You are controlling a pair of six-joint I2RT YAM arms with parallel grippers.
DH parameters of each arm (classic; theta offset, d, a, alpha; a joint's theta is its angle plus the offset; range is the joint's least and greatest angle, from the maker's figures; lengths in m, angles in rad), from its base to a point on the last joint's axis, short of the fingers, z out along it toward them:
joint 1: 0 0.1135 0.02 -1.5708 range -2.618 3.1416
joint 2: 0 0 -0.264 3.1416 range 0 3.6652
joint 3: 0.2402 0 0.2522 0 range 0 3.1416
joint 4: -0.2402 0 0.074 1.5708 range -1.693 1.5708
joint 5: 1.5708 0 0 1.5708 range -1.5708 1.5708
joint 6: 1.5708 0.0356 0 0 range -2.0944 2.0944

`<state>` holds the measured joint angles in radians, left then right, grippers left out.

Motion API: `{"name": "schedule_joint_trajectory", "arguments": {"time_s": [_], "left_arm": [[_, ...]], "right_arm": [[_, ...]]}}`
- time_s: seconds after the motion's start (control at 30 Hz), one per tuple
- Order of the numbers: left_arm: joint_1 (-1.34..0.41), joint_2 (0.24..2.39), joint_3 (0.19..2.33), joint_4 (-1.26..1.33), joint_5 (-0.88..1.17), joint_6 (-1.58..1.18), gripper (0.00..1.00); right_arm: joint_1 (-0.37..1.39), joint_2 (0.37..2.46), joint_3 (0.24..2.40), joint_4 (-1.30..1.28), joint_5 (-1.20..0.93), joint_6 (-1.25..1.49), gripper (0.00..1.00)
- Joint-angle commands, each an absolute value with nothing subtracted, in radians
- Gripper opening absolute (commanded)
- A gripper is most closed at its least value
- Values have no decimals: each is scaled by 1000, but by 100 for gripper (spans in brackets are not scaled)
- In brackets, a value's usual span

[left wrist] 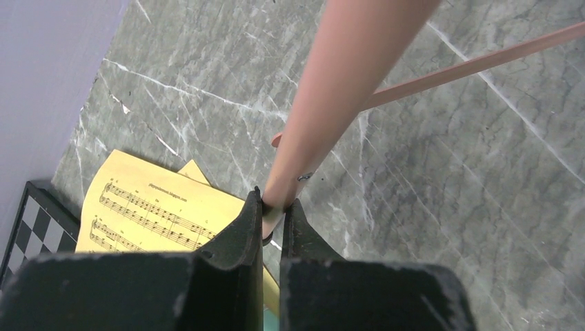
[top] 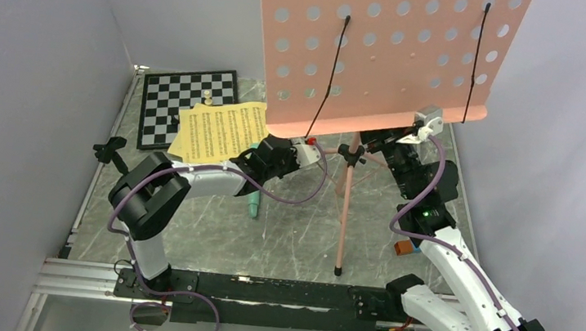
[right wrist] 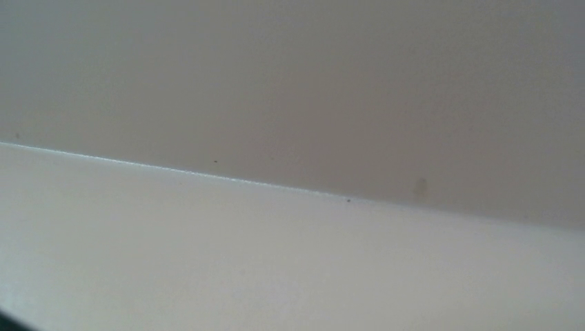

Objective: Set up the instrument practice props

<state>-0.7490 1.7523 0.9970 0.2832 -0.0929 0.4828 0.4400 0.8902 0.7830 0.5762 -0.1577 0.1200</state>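
From the top view, the pink music stand (top: 388, 48) is seen standing up on the grey table (top: 299, 232), with its thin legs (top: 343, 212) spread below. The left gripper (top: 313, 153) is stretched out to the stand's thin legs, under the pink board. The yellow sheet-music pages (top: 222, 131) are seen just left of that gripper, with one edge over the chessboard (top: 173, 99). The mint-green tube (top: 253, 204) is laid on the table, partly hidden by the left arm. The small black stand (top: 110, 150) is set by the left wall. The right gripper (top: 379, 139) is pushed in under the pink board, and it cannot be told if it is open or closed.

From the left wrist view, the left gripper (left wrist: 274, 207) is seen squeezed tight on a pink leg of the music stand (left wrist: 331, 89). The yellow pages (left wrist: 148, 207) are laid flat on the table (left wrist: 448, 172), with the chessboard (left wrist: 31, 227) beside them.

From the right wrist view, only a pale, blurry surface is seen. No fingers are shown there.
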Motion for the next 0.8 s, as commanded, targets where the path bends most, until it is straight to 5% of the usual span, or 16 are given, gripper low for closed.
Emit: {"name": "schedule_joint_trajectory", "arguments": {"time_s": [0.0,0.77], "left_arm": [[-663,1786,1031,326,-242,468,0],[-599,1833,1120,228,-166,523,0]], "right_arm": [[451,826,902,770,-172,124,0],[455,882,840,790,-70,138,0]]}}
